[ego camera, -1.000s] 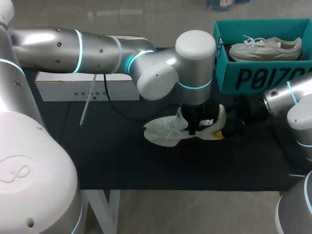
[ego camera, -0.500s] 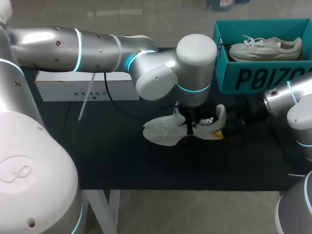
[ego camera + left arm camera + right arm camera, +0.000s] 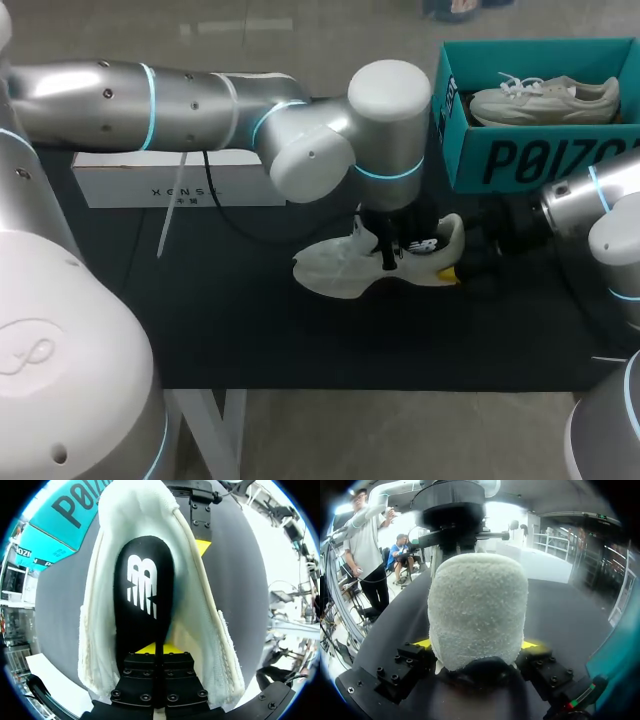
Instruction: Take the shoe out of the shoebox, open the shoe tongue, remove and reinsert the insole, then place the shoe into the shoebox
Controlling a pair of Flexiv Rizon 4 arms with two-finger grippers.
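On the black table [image 3: 250, 330], left claw [image 3: 159, 651] pinches insole [image 3: 142, 595], right claw [image 3: 476, 643] clamps shoe [image 3: 477, 605]

Counter [image 3: 250, 330] — flat top under a matte black covering, running from left to right across the scene. A white frame [image 3: 235, 430] supports it below the near edge. Floor [image 3: 330, 40] — pale grey and smooth, with soft light patches past the far edge.

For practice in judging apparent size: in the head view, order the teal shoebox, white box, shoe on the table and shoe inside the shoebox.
1. teal shoebox, though cut off at the edge.
2. white box and shoe on the table: too alike, both partly hidden.
3. shoe inside the shoebox.
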